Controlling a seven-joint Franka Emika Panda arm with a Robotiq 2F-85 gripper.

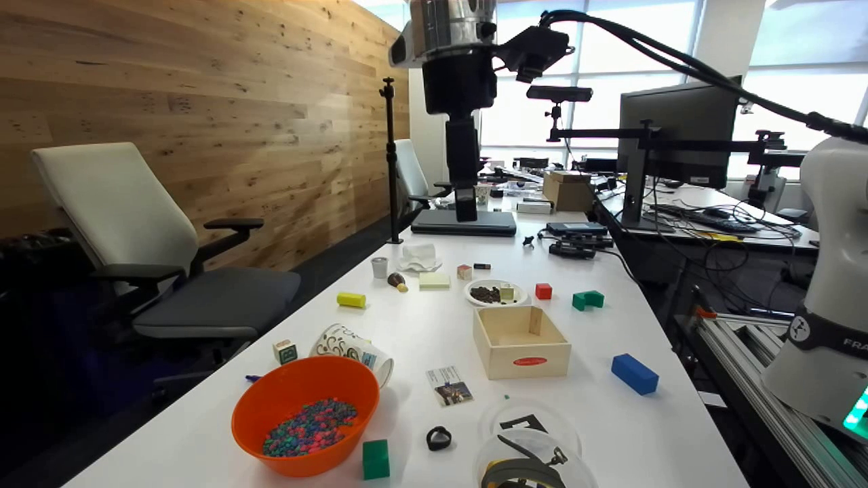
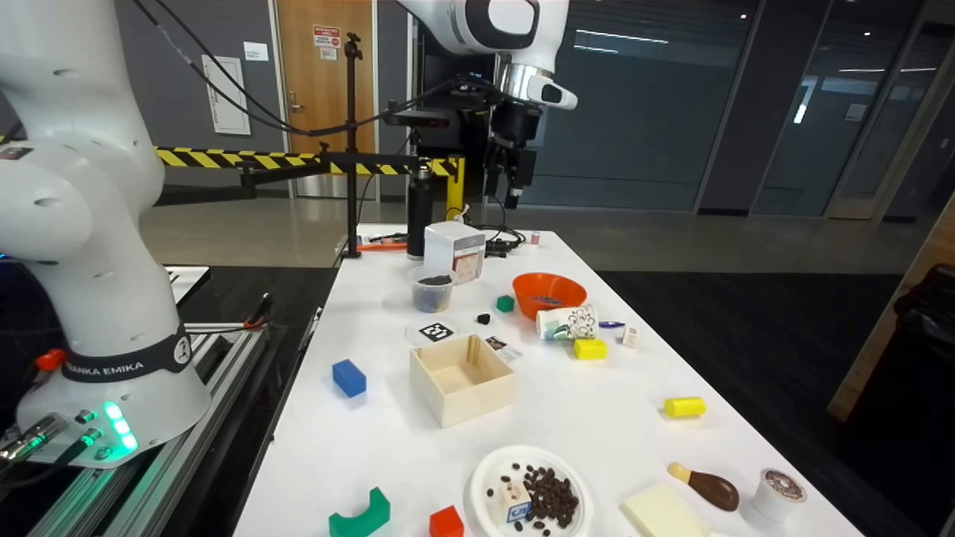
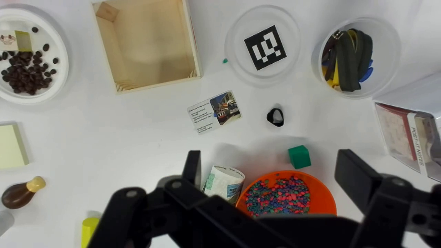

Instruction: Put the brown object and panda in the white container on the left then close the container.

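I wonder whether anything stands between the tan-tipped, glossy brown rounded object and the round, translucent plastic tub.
In the wrist view, only a flat, rectangular printed card lies on the straight line from the brown object to the tub. It looks low enough to carry over. A round clear plastic lid and black ring flank that line.

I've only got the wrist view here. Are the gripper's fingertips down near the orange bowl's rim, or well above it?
Observer: Well above. Both exterior views show the gripper high over the table.
Operator: Good. My picture's top edge cuts off the wooden box. What's beyond it?
Observer: A blue block, lying apart from the box, between it and the robot's base.
Operator: And the pale thing cut off at my lower left, near the brown piece?
Observer: In an exterior view it's a small upright cup with a printed lid.
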